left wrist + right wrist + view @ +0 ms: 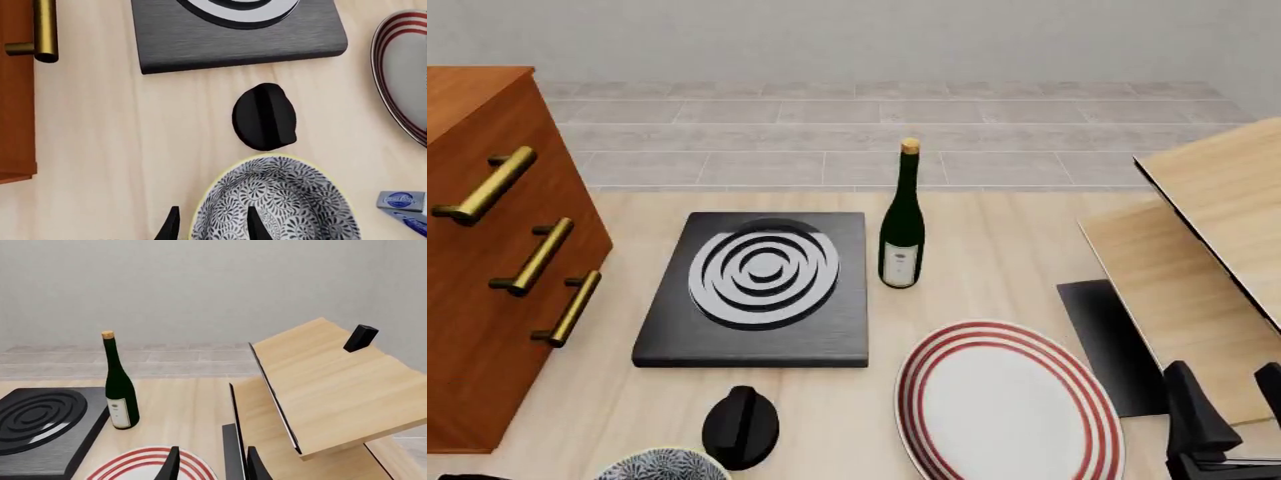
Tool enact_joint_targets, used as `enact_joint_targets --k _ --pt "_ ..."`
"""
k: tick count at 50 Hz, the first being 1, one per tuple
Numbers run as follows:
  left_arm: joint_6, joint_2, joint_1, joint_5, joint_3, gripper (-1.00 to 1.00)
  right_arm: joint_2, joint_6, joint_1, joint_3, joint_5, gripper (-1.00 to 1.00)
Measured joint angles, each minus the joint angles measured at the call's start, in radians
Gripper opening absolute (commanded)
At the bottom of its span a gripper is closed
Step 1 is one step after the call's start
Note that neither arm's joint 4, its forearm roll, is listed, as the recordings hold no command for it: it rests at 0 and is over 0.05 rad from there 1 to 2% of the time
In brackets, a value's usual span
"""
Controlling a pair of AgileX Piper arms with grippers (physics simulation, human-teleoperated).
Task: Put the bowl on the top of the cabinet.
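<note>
From the front, only a sliver of the bowl (665, 465) shows at the bottom edge of the pale wooden surface (988, 250), just beside a small black knob-like object (742, 427). The left wrist view fills that in: the patterned bowl (277, 200) sits upright on the surface, and the left end effector (211, 226) hovers over its near rim, its two dark fingers spread apart with one over the bowl's inside and one outside the rim, gripping nothing. The cabinet (487, 250) stands at the far left, well apart from the bowl. A black burner plate (761, 290), a wine bottle (901, 225) and a red-ringed plate (1008, 405) fill the middle. The right end effector (211, 467) hangs parted and empty near tilted light-wood boards (333, 390), which its own camera shows most fully.
</note>
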Motion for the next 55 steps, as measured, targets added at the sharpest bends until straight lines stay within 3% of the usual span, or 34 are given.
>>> enact_joint_targets --k 13,14,41,55 --pt "-0.023 -0.013 -0.004 0.013 -0.003 1.0 0.0 -0.002 0.0 0.0 0.0 1.0" --pt "-0.025 -0.016 -0.004 0.014 -0.003 -1.0 0.0 -0.002 0.0 0.0 0.0 1.0" --pt "0.01 -0.02 0.024 0.003 -0.004 -1.0 0.001 -0.006 -0.002 -0.001 -0.001 1.0" --pt "0.044 -0.055 0.02 0.056 -0.095 -1.0 0.001 -0.006 -0.003 -0.002 -0.001 1.0"
